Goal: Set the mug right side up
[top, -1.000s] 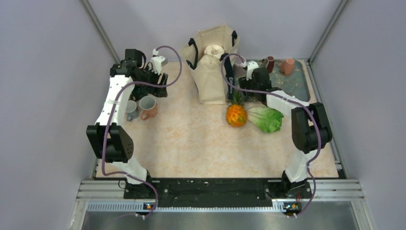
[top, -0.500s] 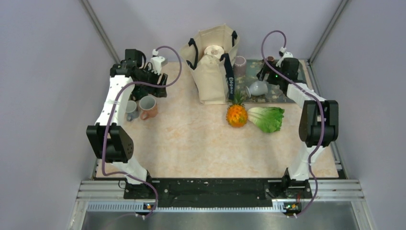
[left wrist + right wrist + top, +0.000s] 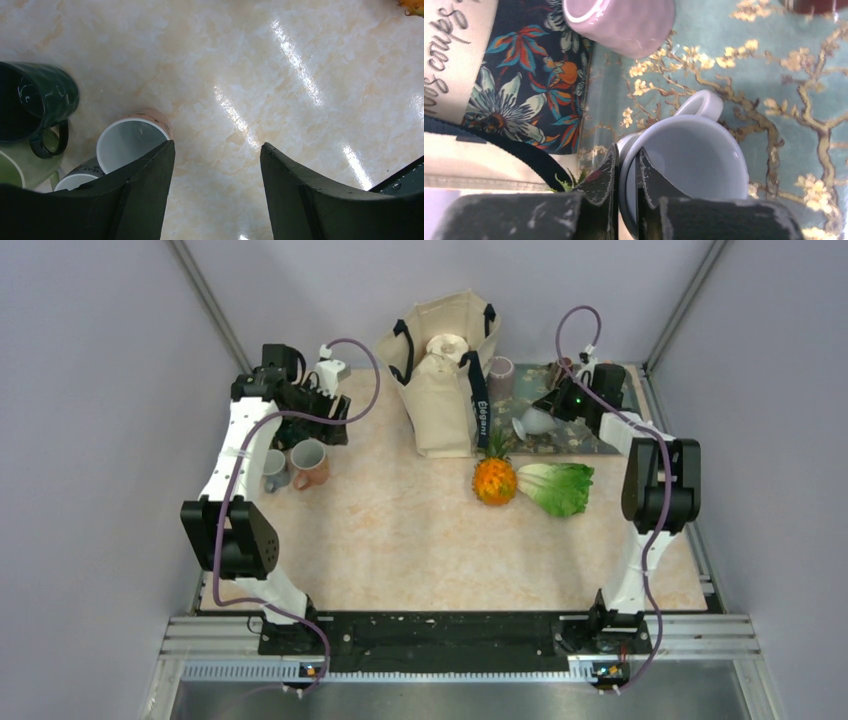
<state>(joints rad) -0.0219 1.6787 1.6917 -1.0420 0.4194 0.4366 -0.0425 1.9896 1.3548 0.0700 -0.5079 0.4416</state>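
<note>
A pale grey mug (image 3: pixel 704 165) sits over the floral tray (image 3: pixel 784 75) at the back right, tipped so that its mouth faces the wrist camera and its handle points away. My right gripper (image 3: pixel 626 170) is shut on its rim, one finger inside and one outside the wall. In the top view the mug (image 3: pixel 533 423) leans at the tray's left end, next to the right gripper (image 3: pixel 550 412). My left gripper (image 3: pixel 216 170) hangs open over bare tabletop at the back left, holding nothing.
Close by on the tray is a lilac mug (image 3: pixel 624 20). A canvas tote bag (image 3: pixel 440 370) stands left of the tray, with a pineapple (image 3: pixel 494 478) and a lettuce (image 3: pixel 556 487) in front. Beside the left gripper cluster a pink mug (image 3: pixel 127 145) and a dark green mug (image 3: pixel 35 105).
The right arm swung round a short way over the tray. Its jaws opened wider, then shut on the grey mug's rim. The left arm has not moved.
</note>
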